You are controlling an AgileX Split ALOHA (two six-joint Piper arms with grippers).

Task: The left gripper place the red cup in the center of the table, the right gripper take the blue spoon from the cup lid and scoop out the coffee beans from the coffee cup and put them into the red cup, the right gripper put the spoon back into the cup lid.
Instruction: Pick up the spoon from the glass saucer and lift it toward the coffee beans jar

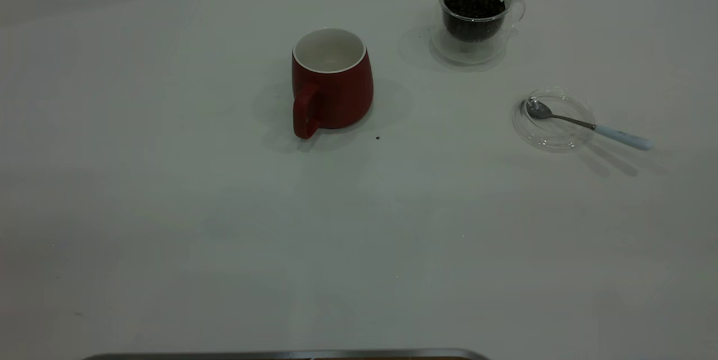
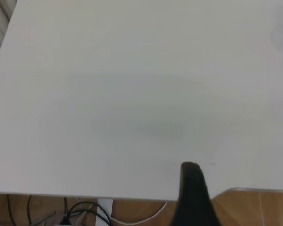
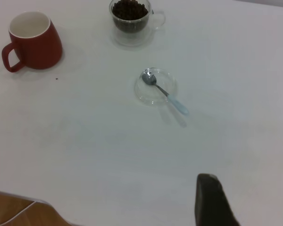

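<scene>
While the table (image 1: 168, 225) lies wide and white under everything, the red cup (image 1: 332, 84) stands upright near its middle, white inside showing, handle turned toward the near edge. Beyond it to the right sits the coffee cup (image 1: 475, 18) of clear glass, filled with dark coffee beans (image 1: 474, 3). Nearer and further right lies the cup lid (image 1: 554, 119), and the blue spoon (image 1: 589, 124) rests with its metal bowl in the lid and its pale handle reaching out over the rim. A single dark speck (image 1: 377, 138) lies just beside the red cup.

The right gripper (image 3: 247, 202) hangs over the near table, well apart from the spoon — fingers parted, holding nothing. Of the left gripper (image 2: 194, 195) only one dark finger shows above the table edge — the gripper is open.
</scene>
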